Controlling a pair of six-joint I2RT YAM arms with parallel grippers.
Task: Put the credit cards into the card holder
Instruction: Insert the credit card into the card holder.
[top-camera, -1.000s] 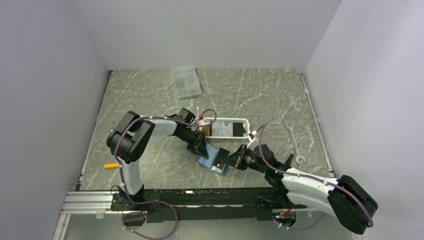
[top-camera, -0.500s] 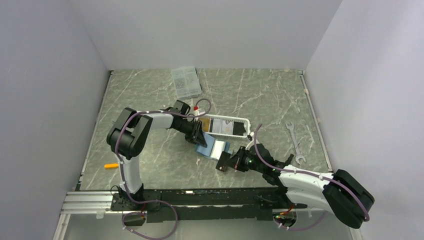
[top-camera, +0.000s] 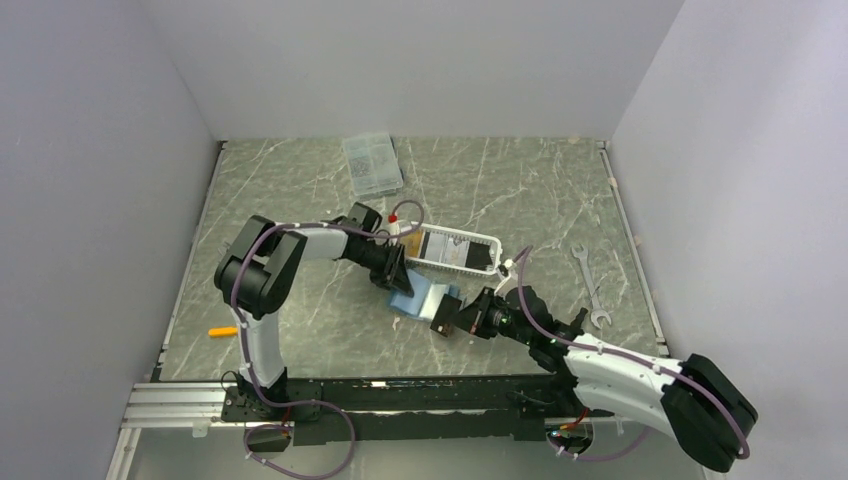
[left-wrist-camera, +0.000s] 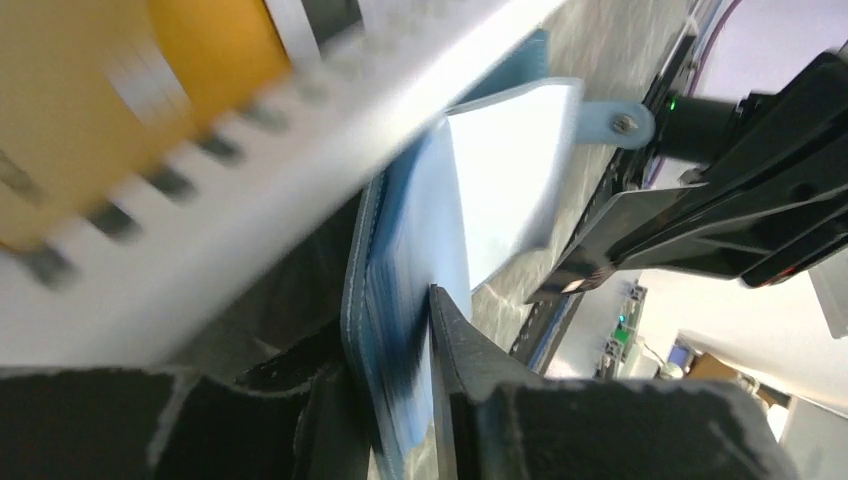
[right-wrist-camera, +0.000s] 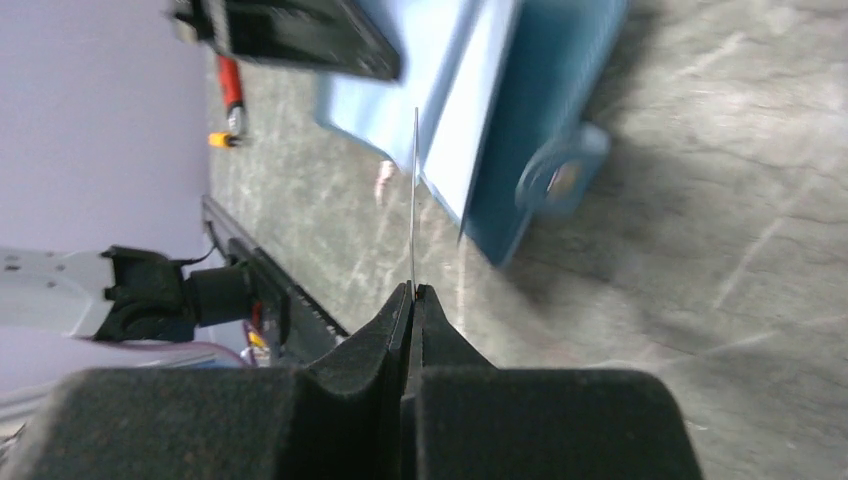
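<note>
The top camera looks down from high up at the near side and sees the whole table (top-camera: 300, 190). The left wrist camera faces right and the right one faces left, both low and close. All three see the card holder (top-camera: 422, 296).

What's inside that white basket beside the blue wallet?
The white basket holds a black card at one end; a yellow-gold card shows through its slats. Anything beneath them is covered.

Plain pale grey-lilac walls (top-camera: 420, 60) close in the back, left and right of a grey-green marble-patterned tabletop (top-camera: 520, 180) veined in white. A black metal rail (top-camera: 170, 405) runs along its near edge. The light is soft and even.
</note>
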